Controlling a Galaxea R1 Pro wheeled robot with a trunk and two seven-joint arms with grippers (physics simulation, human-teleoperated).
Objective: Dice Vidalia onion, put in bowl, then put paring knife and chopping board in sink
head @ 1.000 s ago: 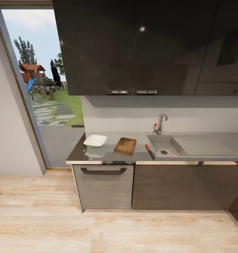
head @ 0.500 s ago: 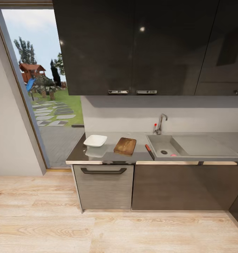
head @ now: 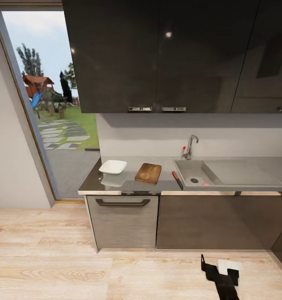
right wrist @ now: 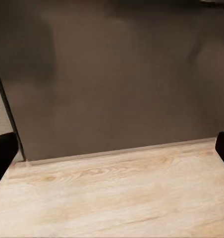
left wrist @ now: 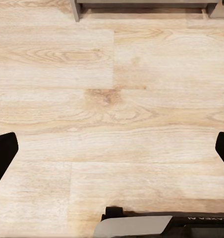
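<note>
While head sees sink (head: 224, 175), wrists see floor (left wrist: 112, 109).

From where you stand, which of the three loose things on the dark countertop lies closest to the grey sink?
The small red-handled paring knife: it lies right beside the sink's left rim. The brown wooden chopping board and white squarish bowl sit farther left.

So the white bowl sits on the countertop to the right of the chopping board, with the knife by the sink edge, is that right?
Not quite. In the head view the bowl sits on the countertop to the left of the chopping board, not the right. The rest holds: the paring knife lies by the sink edge.
</note>
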